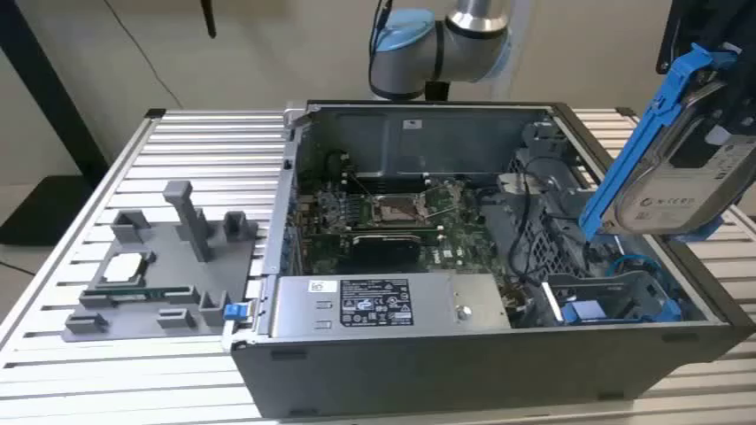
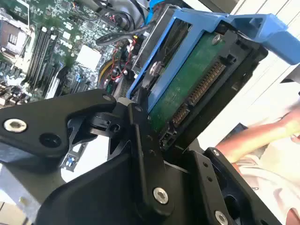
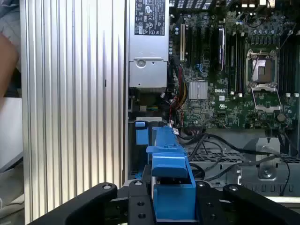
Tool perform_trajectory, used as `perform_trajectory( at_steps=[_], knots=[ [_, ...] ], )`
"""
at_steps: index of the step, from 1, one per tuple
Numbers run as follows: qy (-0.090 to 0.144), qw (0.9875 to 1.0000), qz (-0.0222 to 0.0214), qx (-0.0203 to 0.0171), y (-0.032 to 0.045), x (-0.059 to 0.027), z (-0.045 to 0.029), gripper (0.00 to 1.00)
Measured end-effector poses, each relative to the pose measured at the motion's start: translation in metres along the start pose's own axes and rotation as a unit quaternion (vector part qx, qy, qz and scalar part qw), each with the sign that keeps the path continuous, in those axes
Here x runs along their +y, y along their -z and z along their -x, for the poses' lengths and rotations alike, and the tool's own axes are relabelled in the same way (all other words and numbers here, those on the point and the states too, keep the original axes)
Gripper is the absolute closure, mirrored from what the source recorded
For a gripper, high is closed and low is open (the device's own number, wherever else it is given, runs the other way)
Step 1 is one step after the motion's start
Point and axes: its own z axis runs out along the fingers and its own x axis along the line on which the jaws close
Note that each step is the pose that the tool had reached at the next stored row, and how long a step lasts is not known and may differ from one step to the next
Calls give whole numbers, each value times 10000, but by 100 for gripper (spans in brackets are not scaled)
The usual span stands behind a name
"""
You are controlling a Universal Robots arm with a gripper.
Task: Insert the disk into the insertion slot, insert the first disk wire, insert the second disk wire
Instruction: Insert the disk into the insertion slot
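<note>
The pincer (image 2: 164, 129) is clenched on the disk (image 2: 187, 89). In the second wrist view its black fingers (image 2: 143, 140) press against the long sides of the blue carrier frame, and the drive's green circuit board and connector edge face the camera. In the first wrist view the pincer (image 3: 171, 199) has the blue frame of the disk (image 3: 171, 185) squeezed between its two black links.

In the exterior view the disk (image 1: 685, 186) hangs in the air, on edge and tilted, with its label facing outward. It sits at about two o'clock from the middle of the open computer case (image 1: 473, 372), over the wall on the exterior view's right.

The insertion slot (image 1: 608, 297), a grey sheet-metal bay with blue tabs, lies inside the case at about four o'clock, below the disk and apart from it. Black cables (image 1: 532, 221) run between the slot and the motherboard (image 1: 390, 212) at the centre. A silver power supply (image 1: 378, 305) lies at about eight o'clock along the near wall.

The case stands on a slatted metal worktop (image 1: 189, 142). At nine o'clock from the case, a grey fixture (image 1: 165, 266) holds small parts. The arm (image 1: 443, 35) rises at twelve o'clock. A person's forearm (image 2: 262, 133) shows beyond the disk in the second wrist view.
</note>
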Motion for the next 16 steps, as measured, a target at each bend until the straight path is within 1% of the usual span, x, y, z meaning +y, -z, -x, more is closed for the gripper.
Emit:
perform_trajectory(
  at_steps=[8, 16],
  knots=[
    [0, 10000, 0, 0, -1, 0, 0, 100],
    [-5, 10000, 0, 0, -62, -3, 0, 100]
  ],
)
